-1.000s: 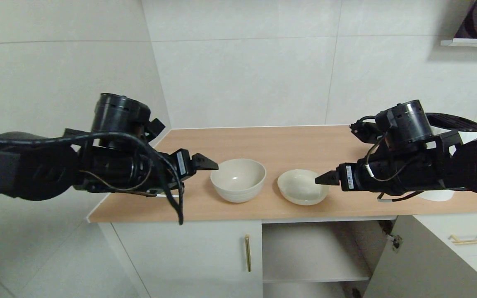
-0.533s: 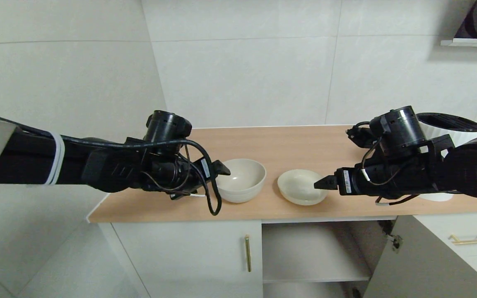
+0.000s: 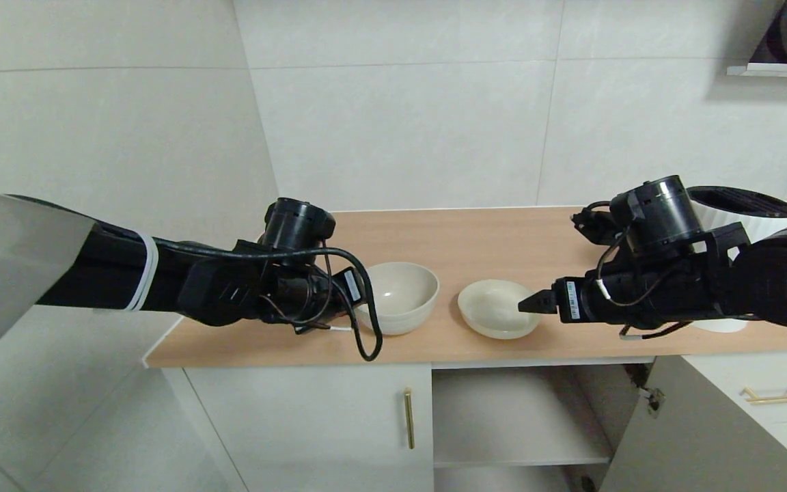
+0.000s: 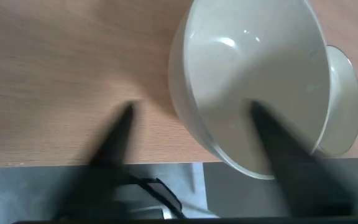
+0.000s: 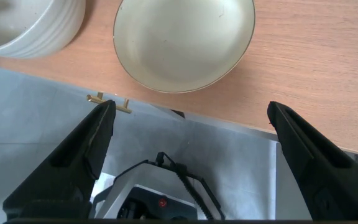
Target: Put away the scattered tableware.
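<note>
From the head camera, a deep bowl [image 3: 399, 295] and a shallow bowl [image 3: 497, 309] sit side by side near the front edge of the wooden table [image 3: 489, 236], close together but apart. The left end effector [image 3: 367, 298] is at the deep bowl's left rim; its fingers are largely hidden there by the wrist. The right end effector [image 3: 527, 303] is level with the shallow bowl's right rim, tip pointing at it. A white ribbed container [image 3: 742, 203] stands behind the right arm. Under the table, a cupboard shelf [image 3: 516, 417] is exposed, its door [image 3: 694, 437] swung aside.

In the left wrist camera, the left end effector [image 4: 191, 109] has its 2 fingers [image 4: 114, 146] partly open across the deep bowl's [image 4: 253, 68] wall, 1 outside over the table [image 4: 55, 56] and 1 inside the bowl. They have not closed on it. The shallow bowl [image 4: 345, 106] lies just beyond.

In the right wrist camera, the right end effector [image 5: 188, 118] has its 2 fingers [image 5: 291, 134] parted wide and grips nothing. It hangs off the table's [image 5: 316, 56] front edge, with the shallow bowl [image 5: 182, 40] just ahead between the fingertips' lines and the deep bowl [image 5: 30, 25] to one side.
</note>
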`<state>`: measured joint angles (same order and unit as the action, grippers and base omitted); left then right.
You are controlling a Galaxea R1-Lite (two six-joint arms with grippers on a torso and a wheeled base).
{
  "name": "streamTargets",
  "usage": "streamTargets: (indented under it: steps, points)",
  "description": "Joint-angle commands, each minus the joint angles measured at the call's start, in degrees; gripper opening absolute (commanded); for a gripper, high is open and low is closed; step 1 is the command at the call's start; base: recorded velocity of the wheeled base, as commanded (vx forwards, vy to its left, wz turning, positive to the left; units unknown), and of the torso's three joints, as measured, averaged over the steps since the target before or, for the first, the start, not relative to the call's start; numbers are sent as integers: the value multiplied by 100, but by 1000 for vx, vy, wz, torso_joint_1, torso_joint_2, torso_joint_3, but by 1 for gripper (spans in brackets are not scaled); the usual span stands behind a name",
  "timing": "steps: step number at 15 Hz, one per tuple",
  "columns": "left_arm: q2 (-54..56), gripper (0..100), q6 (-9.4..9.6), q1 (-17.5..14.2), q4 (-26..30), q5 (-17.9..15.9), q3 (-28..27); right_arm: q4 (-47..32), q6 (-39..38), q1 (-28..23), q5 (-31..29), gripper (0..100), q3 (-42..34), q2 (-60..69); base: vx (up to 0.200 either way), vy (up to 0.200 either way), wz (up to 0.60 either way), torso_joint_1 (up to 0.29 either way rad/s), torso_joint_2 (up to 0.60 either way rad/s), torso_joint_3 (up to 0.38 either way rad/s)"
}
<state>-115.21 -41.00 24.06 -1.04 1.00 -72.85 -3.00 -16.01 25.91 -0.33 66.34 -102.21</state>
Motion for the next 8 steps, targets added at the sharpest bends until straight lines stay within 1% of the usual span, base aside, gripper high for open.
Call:
streamTargets:
  steps: [1,6,7,8]
  points:
    - [34,0,-5,2,7,-3,-1,1,1,2,-2,100,10,-1,0,0,0,0,0,0]
    - [139,0,-5,2,16,-12,8,1,-69,2,-20,100,81,-89,0,0,0,0,0,0]
    - [148,0,-5,2,16,-12,8,1,-210,2,-196,100,195,-221,0,0,0,0,0,0]
    - [157,0,-5,2,16,-12,17,1,-359,11,-574,100,336,-441,0,0,0,0,0,0]
